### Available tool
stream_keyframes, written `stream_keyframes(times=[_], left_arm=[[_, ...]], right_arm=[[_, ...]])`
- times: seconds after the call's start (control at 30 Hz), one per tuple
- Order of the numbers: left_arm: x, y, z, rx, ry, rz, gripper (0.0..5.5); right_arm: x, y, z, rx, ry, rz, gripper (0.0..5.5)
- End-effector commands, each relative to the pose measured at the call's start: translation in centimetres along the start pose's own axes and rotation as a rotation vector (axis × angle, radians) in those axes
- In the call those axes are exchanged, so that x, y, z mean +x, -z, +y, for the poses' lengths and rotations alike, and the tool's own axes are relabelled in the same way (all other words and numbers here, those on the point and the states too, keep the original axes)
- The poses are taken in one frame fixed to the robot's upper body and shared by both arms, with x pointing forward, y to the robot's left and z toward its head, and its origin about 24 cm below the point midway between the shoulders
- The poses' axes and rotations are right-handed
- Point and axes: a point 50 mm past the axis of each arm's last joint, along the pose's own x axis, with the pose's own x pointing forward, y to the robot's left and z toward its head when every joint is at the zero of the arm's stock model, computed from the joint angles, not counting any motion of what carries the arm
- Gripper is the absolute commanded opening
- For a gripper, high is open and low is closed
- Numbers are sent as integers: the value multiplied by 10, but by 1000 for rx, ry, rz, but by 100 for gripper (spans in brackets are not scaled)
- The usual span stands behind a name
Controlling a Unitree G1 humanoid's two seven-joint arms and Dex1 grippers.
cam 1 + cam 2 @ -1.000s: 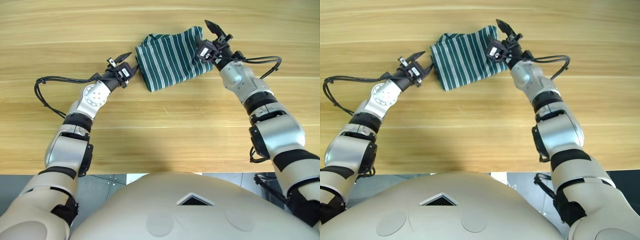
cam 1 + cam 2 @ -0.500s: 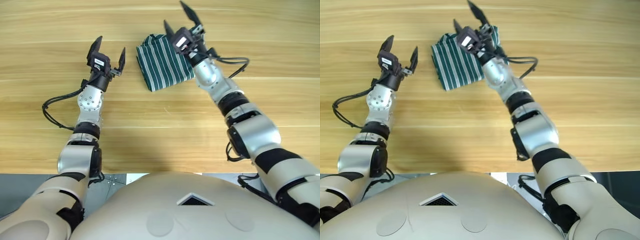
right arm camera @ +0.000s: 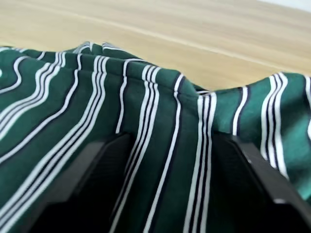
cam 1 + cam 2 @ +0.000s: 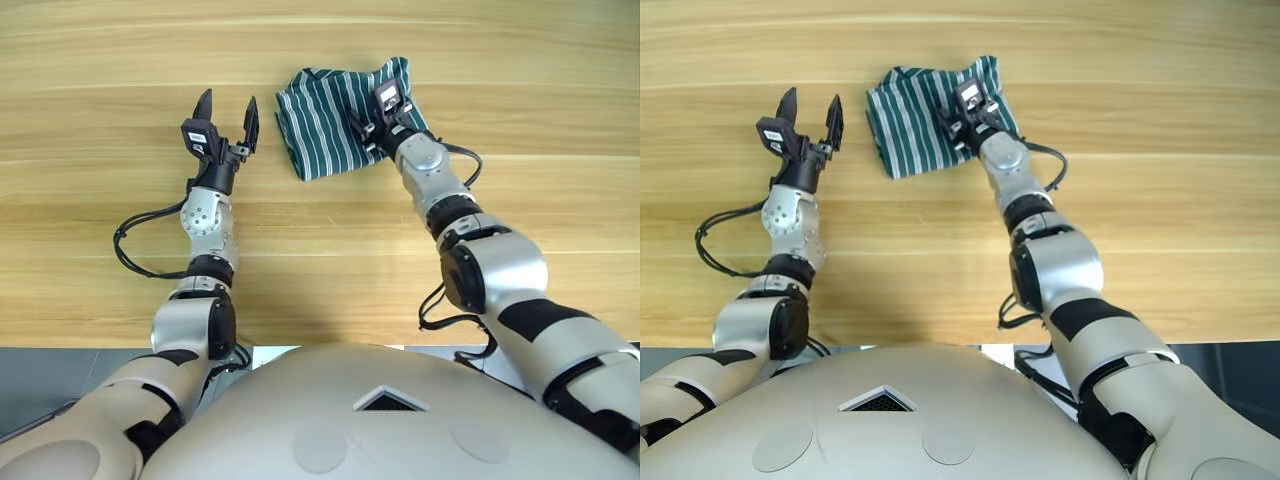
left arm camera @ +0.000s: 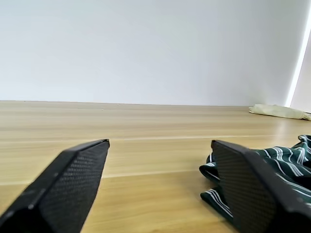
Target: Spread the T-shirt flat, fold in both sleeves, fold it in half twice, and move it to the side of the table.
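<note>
1. Table (image 4: 100, 60): wooden, with the shirt lying on it.
2. T-shirt (image 4: 322, 125): green with white stripes, folded into a rumpled bundle toward the table's far middle.
3. Right gripper (image 3: 171, 150): set down on the shirt's right part, jaws part open with cloth bulging between them.
4. Left gripper (image 4: 228, 102): released, jaws apart, near the shirt's left edge and not touching it.

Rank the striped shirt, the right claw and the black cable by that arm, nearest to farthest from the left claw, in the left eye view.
1. Striped shirt, just right of the left claw.
2. Right claw, down on the shirt's right half.
3. Black cable, looped beside the right forearm, farthest right.
</note>
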Motion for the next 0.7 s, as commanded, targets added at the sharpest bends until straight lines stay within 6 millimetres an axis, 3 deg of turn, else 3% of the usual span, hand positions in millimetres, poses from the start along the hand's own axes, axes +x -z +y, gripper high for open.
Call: stream_keyframes(times=[0.03, 0.13, 0.2, 0.27, 0.33, 0.43, 0.57, 0.7], left_arm=[[-13, 0, 7, 4, -51, -23, 389], [-27, -7, 28, 23, -153, -67, 389], [-35, -9, 35, 16, -203, -76, 389], [-44, -2, 29, 13, -211, -43, 389], [-52, 3, 24, -12, -236, -32, 389], [-60, 3, 20, -7, -259, -40, 389], [-71, 1, 26, 8, -306, -40, 389], [-77, -2, 33, 36, -341, -40, 389]], right_arm=[[-31, 45, -70, 229, 428, 253, 311], [-74, 55, -138, 348, 918, 287, 311], [-103, 66, -165, 420, 1145, 315, 311], [-138, 85, -184, 518, 1359, 353, 311], [-160, 99, -191, 610, 1492, 378, 311], [-177, 113, -192, 674, 1603, 414, 311], [-183, 121, -187, 746, 1679, 436, 311], [-180, 108, -193, 754, 1718, 339, 311]])
